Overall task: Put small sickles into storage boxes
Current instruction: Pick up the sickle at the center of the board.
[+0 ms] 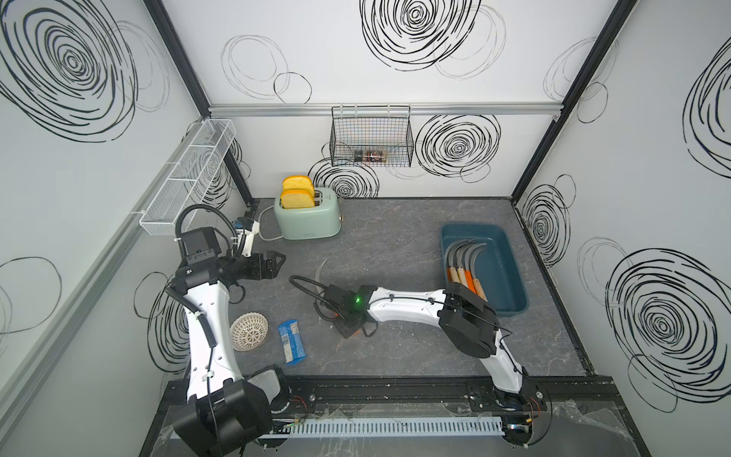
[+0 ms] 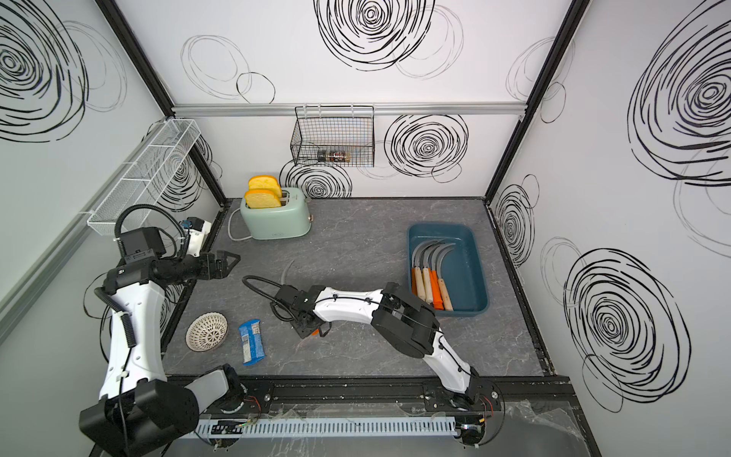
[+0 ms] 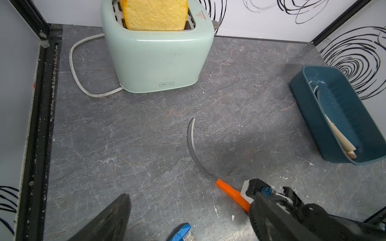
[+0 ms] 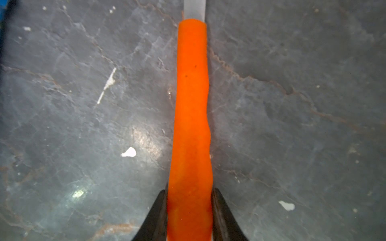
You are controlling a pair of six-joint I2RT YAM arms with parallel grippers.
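One small sickle (image 3: 191, 144) with an orange handle (image 4: 191, 104) lies on the grey table near the middle; both top views show its curved blade (image 1: 321, 271) (image 2: 286, 273) and only bits of the handle. My right gripper (image 4: 190, 191) (image 1: 354, 332) is shut on the handle's rear end, a finger pressed on each side. The dark teal storage box (image 1: 510, 253) (image 2: 470, 257) (image 3: 309, 116) stands at the right and holds several sickles (image 1: 463, 269) (image 2: 429, 277) side by side, with orange and wood handles. My left gripper (image 1: 277, 263) (image 2: 231, 261) (image 3: 191, 196) hovers open at the left, holding nothing.
A mint toaster (image 1: 308, 217) with bread slices stands at the back left, its cord beside it. A white perforated bowl (image 1: 249, 331) and a blue packet (image 1: 292, 341) lie front left. A white mesh rack (image 1: 190, 174) and a black wire basket (image 1: 372, 136) hang on the walls.
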